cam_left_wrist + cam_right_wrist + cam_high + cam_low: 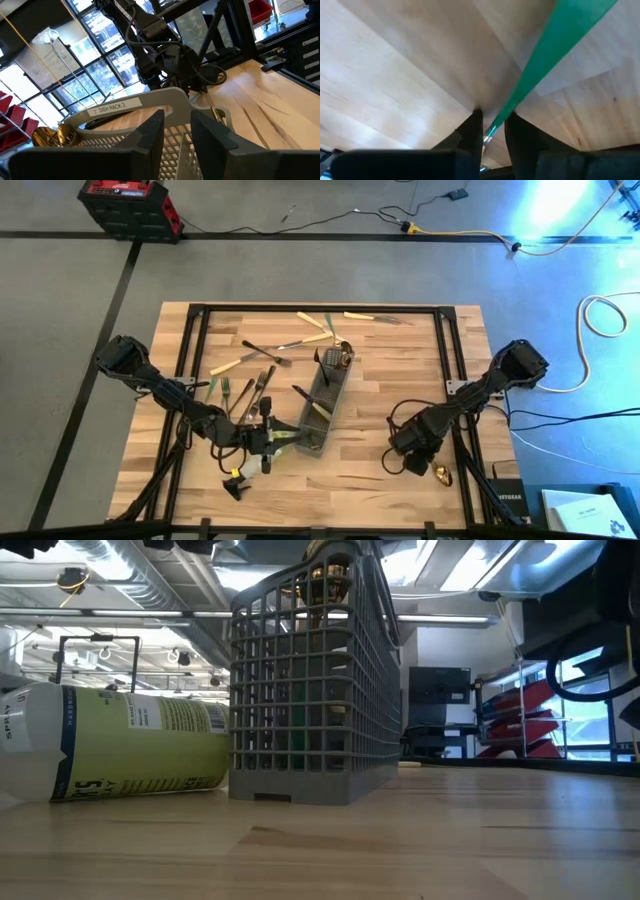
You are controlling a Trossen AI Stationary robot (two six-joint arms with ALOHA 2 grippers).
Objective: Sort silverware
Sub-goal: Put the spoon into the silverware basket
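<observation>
The right pincer (492,117) is low over the wooden table (395,60), near its front right corner, with its two fingers slightly apart, either side of the neck of a green-handled piece (555,45) of silverware. The handle runs out between the fingertips and slants away across the boards. Just beside this pincer, towards the table's edge, a small gold piece (440,473) lies on the wood. Farther off across the table, the left pincer (268,437) hovers at the near end of the grey mesh caddy (325,405), whose rim carries a label reading "DISH RACK 2"; whether that pincer is spread or closed I cannot tell. A spray bottle (245,470) lies on its side under the left pincer. At the caddy's far end, gold pieces (340,358) stand upright in a compartment. Beyond the left pincer, dark forks (240,390) lie loose on the table. Farther still lie cream-handled knives (235,365) and more pieces (320,323) scattered towards the far edge.
</observation>
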